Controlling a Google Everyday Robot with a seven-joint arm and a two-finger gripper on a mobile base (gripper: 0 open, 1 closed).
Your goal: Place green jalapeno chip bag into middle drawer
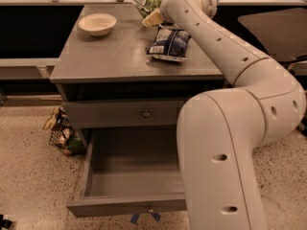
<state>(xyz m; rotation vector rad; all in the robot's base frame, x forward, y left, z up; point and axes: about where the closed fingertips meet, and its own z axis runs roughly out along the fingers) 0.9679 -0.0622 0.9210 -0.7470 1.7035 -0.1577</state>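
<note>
The green jalapeno chip bag (pixel 147 4) lies at the back edge of the grey cabinet top (pixel 110 56), right of its middle. My gripper (pixel 156 15) is at the end of the long white arm (pixel 225 47), right at the bag's near side; the wrist hides how it meets the bag. The middle drawer (pixel 129 205) is pulled wide open low in the view, with a small knob and blue tape bits (pixel 142 218) at its front's lower edge. Its box looks empty.
A dark blue-and-white chip bag (pixel 169 43) lies just in front of my wrist. A white bowl (pixel 97 24) sits at the back left. The top drawer front (pixel 144 113) is shut. A wire basket of snack bags (pixel 62 134) stands on the floor at left. My arm's body covers the drawer's right part.
</note>
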